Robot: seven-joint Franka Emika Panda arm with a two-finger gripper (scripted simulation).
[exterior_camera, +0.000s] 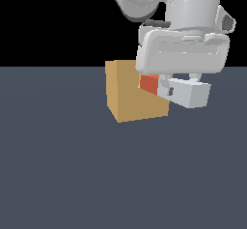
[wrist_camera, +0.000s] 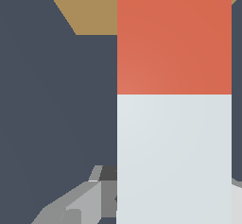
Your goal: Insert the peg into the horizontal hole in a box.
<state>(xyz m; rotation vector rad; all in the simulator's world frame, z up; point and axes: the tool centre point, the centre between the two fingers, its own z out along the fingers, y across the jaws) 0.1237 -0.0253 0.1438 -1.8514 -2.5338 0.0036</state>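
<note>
The pincer (exterior_camera: 170, 91) is pinching the peg (exterior_camera: 188, 93) on its pale grey part and holds it level above the tabletop (exterior_camera: 72, 175), orange end (exterior_camera: 149, 83) toward the box (exterior_camera: 130, 95). That end meets the box's face, and some of it looks already inside (the hole itself is hidden from here). So pickup and lining up look done; pushing it further in remains, I'd say.

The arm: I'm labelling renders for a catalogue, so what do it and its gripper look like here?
The arm is glossy pale grey-white with rounded, bulbous segments and a darker grey joint seam. The gripper has a broad, rounded-rectangular white body and short grey fingers. No cables or markings are visible.
</note>
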